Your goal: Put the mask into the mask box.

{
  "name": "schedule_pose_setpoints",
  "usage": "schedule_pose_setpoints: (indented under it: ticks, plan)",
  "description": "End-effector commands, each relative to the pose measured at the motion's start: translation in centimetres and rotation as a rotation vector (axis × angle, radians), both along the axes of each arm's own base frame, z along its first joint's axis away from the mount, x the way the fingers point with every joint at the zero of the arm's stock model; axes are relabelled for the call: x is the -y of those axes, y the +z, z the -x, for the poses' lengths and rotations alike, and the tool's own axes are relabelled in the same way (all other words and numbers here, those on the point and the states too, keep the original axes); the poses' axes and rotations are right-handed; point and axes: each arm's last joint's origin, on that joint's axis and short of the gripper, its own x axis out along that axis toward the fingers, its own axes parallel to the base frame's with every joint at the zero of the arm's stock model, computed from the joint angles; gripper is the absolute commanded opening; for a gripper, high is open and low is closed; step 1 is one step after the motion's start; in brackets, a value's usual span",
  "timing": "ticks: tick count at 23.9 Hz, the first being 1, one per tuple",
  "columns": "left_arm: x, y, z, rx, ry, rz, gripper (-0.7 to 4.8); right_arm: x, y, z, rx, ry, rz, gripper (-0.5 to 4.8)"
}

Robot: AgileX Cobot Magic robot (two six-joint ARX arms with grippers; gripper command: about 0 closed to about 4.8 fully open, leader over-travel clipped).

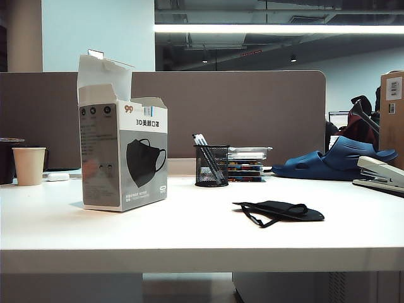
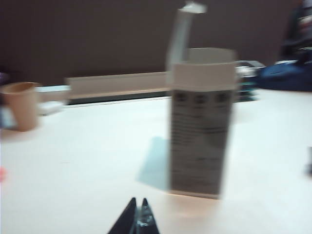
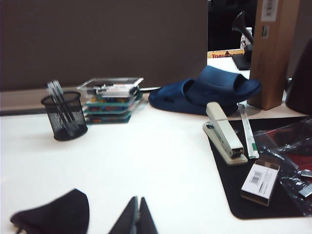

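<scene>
The mask (image 1: 281, 211) lies flat on the white surface (image 1: 189, 233), toward the right in the exterior view, its thin ear loops trailing toward the front edge. The mask box (image 1: 123, 154) stands upright well to its left, top flaps open, one tall flap raised. Between them, farther back, sits a black mesh pen cup (image 1: 211, 165) holding pens.

Neither arm shows in the exterior view. In the right wrist view the right hand (image 3: 137, 217) has its two dark fingers pressed together, holding nothing, and the mask (image 3: 56, 214) lies just beside the fingertips, low on the surface and apart from them. A stapler (image 3: 224, 134) and a blue slipper (image 3: 204, 90) lie farther off.

In the blurred left wrist view the left hand (image 2: 138, 219) is likewise closed and empty, its tips pointing at the base of the mask box (image 2: 201, 126), which stands near but clear of it. A paper cup (image 2: 22, 105) sits off to one side.
</scene>
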Motion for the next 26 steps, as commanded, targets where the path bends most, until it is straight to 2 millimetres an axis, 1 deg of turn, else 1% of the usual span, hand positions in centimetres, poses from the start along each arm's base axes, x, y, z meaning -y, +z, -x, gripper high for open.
schedule_pose_setpoints:
  ticks: [1, 2, 3, 4, 5, 7, 10, 13, 17, 19, 21, 23, 24, 25, 26]
  plan:
    - [0.5, 0.5, 0.2, 0.003, -0.176, 0.057, -0.06, 0.1, 2.7, 1.1, 0.008, 0.004, -0.016, -0.02]
    - [0.6, 0.8, 0.4, 0.013, -0.237, 0.052, -0.06, 0.1, 4.1, 1.7, 0.012, 0.004, -0.016, -0.02]
    - [0.7, 1.1, 0.5, 0.018, -0.262, 0.050, -0.06, 0.1, 4.8, 2.1, 0.010, 0.004, -0.016, -0.02]
    - [0.7, 1.6, 0.7, 0.018, -0.285, 0.061, -0.06, 0.2, 6.0, 2.8, 0.000, 0.004, -0.015, -0.02]
    - [0.7, 1.9, 0.7, 0.015, -0.285, 0.069, -0.06, 0.2, 6.6, 3.2, -0.009, 0.004, -0.015, -0.02]
    - [0.7, 3.0, 1.2, 0.008, -0.285, 0.069, -0.06, 0.3, 9.2, 4.4, -0.064, 0.004, -0.011, -0.02]
    - [0.8, 3.8, 1.5, 0.011, -0.318, 0.065, -0.06, 0.3, 11.1, 5.0, -0.119, 0.007, -0.007, -0.02]
    - [0.9, 4.2, 1.8, -0.016, -0.372, 0.064, -0.06, 0.2, 13.2, 4.9, -0.218, 0.045, -0.002, -0.02]
    - [0.9, 4.3, 2.2, -0.100, -0.371, 0.076, -0.06, -0.2, 15.7, 3.4, -0.379, 0.141, -0.007, -0.02]
    - [1.0, 4.3, 2.3, -0.103, -0.422, 0.075, -0.06, -0.5, 16.7, 2.2, -0.453, 0.208, -0.014, -0.01]
    - [1.1, 4.3, 2.4, -0.105, -0.474, 0.073, -0.06, -0.8, 17.4, 0.9, -0.520, 0.285, -0.029, -0.01]
    - [1.2, 4.3, 2.4, -0.105, -0.491, 0.071, -0.06, -1.0, 17.7, -0.4, -0.573, 0.324, -0.042, 0.00]
    - [1.2, 4.3, 2.4, -0.103, -0.492, 0.067, -0.06, -1.1, 17.8, -1.3, -0.613, 0.348, -0.052, 0.06]
    - [1.2, 4.3, 2.4, -0.102, -0.496, 0.066, -0.06, -1.2, 17.8, -1.9, -0.640, 0.363, -0.059, 0.28]
    - [1.2, 4.3, 2.4, -0.103, -0.501, 0.066, -0.06, -1.3, 17.6, -2.9, -0.674, 0.377, -0.067, 0.65]
